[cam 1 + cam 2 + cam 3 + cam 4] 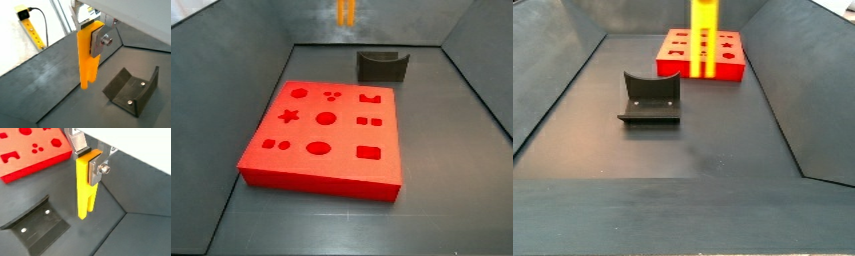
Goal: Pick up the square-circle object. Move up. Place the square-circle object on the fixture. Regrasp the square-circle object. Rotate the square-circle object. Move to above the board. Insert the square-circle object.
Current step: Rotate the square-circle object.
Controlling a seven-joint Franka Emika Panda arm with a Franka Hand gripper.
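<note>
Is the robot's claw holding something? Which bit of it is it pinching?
Yes. The gripper, up in the air beside the fixture, holds the square-circle object. It pinches the yellow-orange bar near its top end, so the rest hangs straight down.

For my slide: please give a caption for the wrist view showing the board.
Gripper holds yellow peg upright above floor.

It was a robotics lab test cell. A dark grey floor (714, 150) was hemmed in by sloping grey walls (231, 40), forming a bare bin. The red board (325, 135) with shaped holes and the bolted fixture (649, 97) were rig pieces. Beyond the wall ran a yellow mounting bracket (32, 30) with a black cable (44, 22). The gripper (93, 165) hung high above the floor.
</note>
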